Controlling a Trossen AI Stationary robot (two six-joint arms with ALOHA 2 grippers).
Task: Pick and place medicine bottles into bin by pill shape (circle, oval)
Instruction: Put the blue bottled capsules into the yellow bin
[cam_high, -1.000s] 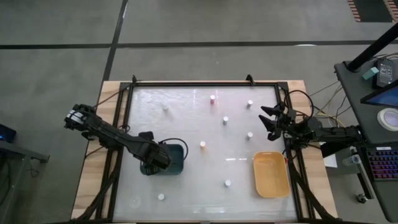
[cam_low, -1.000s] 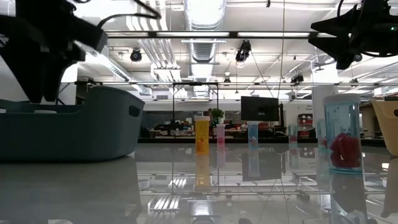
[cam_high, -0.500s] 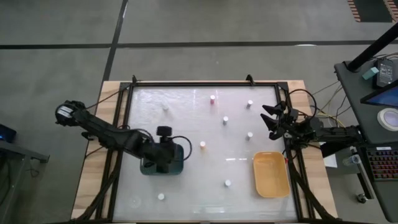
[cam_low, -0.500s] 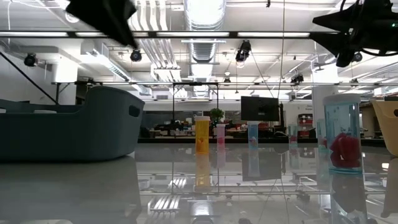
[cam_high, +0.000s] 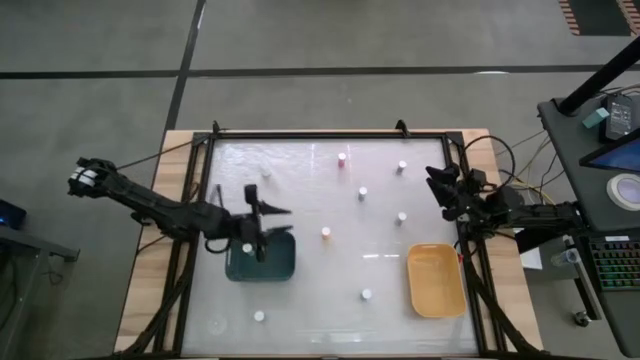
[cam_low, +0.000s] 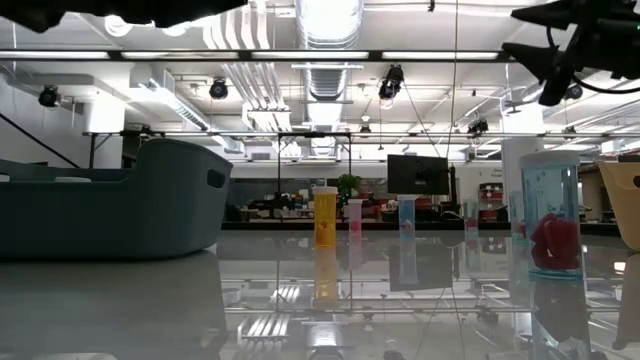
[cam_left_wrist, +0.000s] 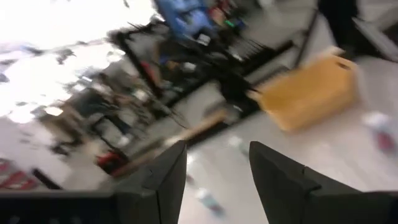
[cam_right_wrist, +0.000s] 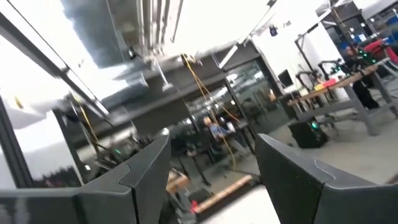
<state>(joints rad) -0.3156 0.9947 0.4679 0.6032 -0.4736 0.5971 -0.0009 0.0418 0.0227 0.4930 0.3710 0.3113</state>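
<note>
Since the earlier frames the left arm had swung up and back from over the teal bin (cam_high: 262, 259), and its gripper (cam_high: 258, 212) now hung above the bin's far edge instead of down over it. The right gripper (cam_high: 443, 187) had turned a little but stayed at the table's right edge.

The left gripper's fingers stood apart with nothing between them; the left wrist view showed open space between the two dark fingers (cam_left_wrist: 163, 180), with the yellow-orange bin (cam_left_wrist: 309, 92) well beyond them. The right gripper's fingers were also apart and empty, pointing up toward the room's ceiling in the right wrist view.

The teal bin sat on the left part of the table (cam_high: 300, 310), and one white-capped bottle (cam_high: 247, 248) lay inside it. The yellow-orange bin (cam_high: 436, 280) sat near the right edge, with nothing visible in it.

The other medicine bottles stood scattered and well apart on the table. An orange one (cam_high: 326, 233) stood at the centre. A reddish one (cam_high: 341, 158) stood at the far side. White-capped ones stood far left (cam_high: 266, 171), far right (cam_high: 402, 166), right of centre (cam_high: 363, 192), just beside the right gripper (cam_high: 401, 216), near centre (cam_high: 366, 294) and near left (cam_high: 259, 316).
</note>
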